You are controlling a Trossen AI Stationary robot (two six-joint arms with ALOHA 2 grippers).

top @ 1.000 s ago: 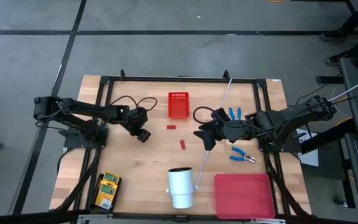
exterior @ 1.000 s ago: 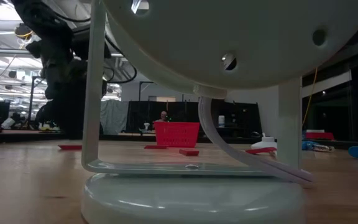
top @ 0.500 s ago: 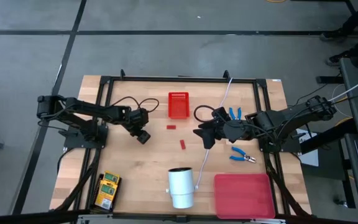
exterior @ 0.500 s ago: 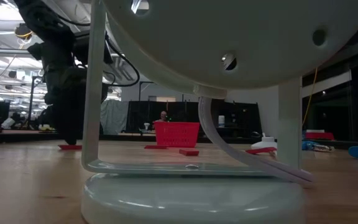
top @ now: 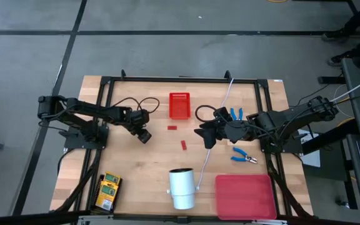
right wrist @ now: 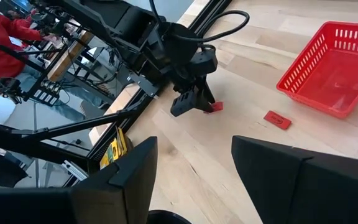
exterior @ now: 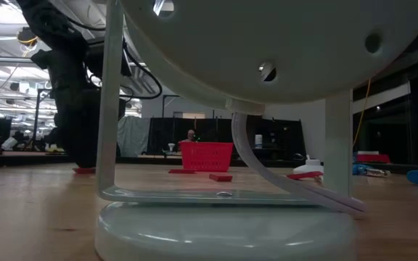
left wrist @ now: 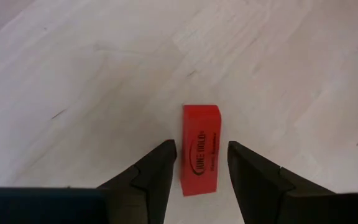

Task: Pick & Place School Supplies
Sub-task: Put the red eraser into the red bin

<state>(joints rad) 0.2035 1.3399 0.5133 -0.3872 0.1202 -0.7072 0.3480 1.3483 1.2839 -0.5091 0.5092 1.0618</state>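
So the left end effector [left wrist: 199,163] is down low on the wooden surface [top: 149,162], around 9 o'clock from the middle, fingers spread with a little red block [left wrist: 201,148] lying between them; not pinched, there's a gap on both sides. The right end effector [top: 206,139] hangs just right of center, fingers spread, holding nothing. Two more red blocks [top: 184,144] sit near the middle, below the red basket [top: 179,105] at 12 o'clock. Yellow-and-green boxes [top: 107,190] are down at 7 o'clock, blue tools [top: 244,157] at 3 o'clock, red tray [top: 245,196] at 5, white cylinder [top: 181,187] at 6.
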